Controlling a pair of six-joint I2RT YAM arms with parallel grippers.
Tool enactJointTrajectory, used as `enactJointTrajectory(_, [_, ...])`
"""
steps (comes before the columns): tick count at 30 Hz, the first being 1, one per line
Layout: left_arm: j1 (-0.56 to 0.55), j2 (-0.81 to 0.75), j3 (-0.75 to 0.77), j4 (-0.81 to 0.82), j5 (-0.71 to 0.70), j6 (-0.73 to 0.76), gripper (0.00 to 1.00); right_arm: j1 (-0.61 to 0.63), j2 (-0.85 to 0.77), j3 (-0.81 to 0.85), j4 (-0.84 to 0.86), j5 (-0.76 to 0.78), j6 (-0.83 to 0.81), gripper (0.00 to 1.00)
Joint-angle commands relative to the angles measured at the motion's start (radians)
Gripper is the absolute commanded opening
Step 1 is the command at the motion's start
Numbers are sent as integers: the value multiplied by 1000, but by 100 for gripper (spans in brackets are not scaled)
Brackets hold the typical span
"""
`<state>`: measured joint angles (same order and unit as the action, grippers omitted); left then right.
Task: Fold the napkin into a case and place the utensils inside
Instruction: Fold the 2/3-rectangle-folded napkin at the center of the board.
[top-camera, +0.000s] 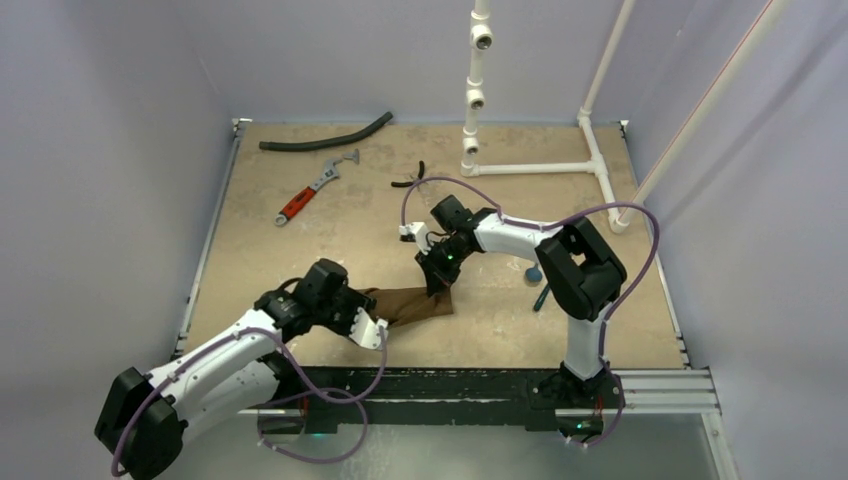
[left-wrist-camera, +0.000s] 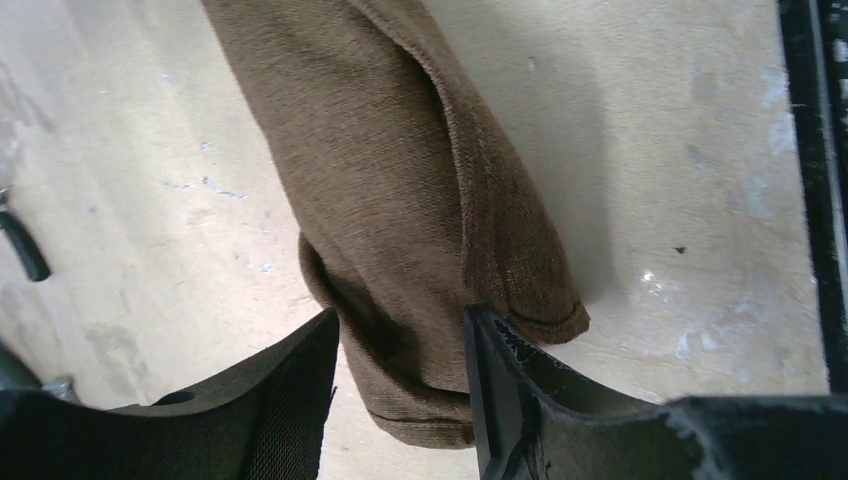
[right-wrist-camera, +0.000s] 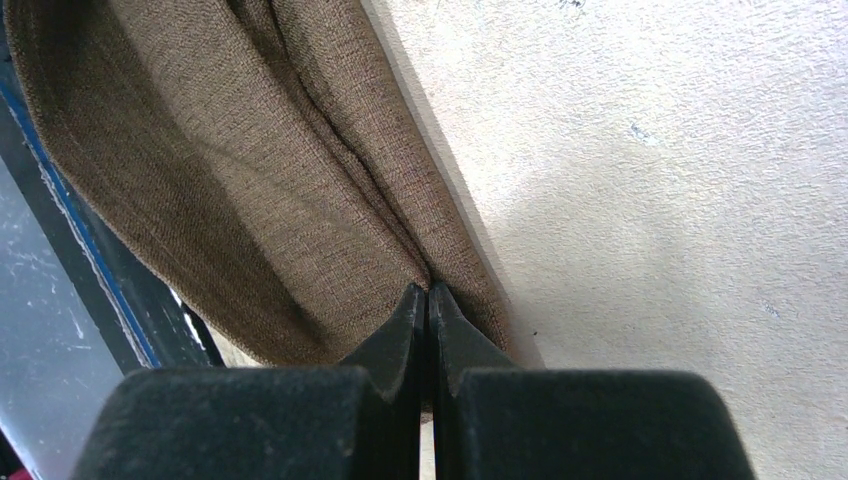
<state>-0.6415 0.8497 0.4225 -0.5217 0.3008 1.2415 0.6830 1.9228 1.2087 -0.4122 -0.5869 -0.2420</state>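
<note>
The dark-brown napkin lies bunched in a long strip near the table's front edge, between my two grippers. My left gripper is at its left end. In the left wrist view the jaws stand apart around the napkin's folded end without pinching it. My right gripper is shut on the napkin's right end, and the cloth gathers into folds at its closed tips. A spoon with a blue bowl and a dark thin utensil lie to the right, beside the right arm.
A black hose, a red-handled wrench and small black pliers lie at the back of the table. A white pipe frame stands at the back right. The black front rail runs just below the napkin.
</note>
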Motion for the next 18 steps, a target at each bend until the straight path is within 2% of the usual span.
enactJointTrajectory(1, [13,50,79,-113,84,39,48,-10,-16,-24,38,28,-3,0])
enactJointTrajectory(7, [15,108,150,-199,153,63,48,-10,-29,-38,49,26,4,0])
enactJointTrajectory(8, [14,123,163,-196,165,53,44,-10,-31,-39,51,25,5,0])
enactJointTrajectory(12, [13,180,160,-183,209,37,3,-10,-45,-47,63,14,15,0])
enactJointTrajectory(13, [13,196,150,-181,217,42,0,-10,-52,-51,66,12,20,0])
enactJointTrajectory(18, [13,198,151,-132,191,10,0,-10,-103,-71,99,-24,43,0])
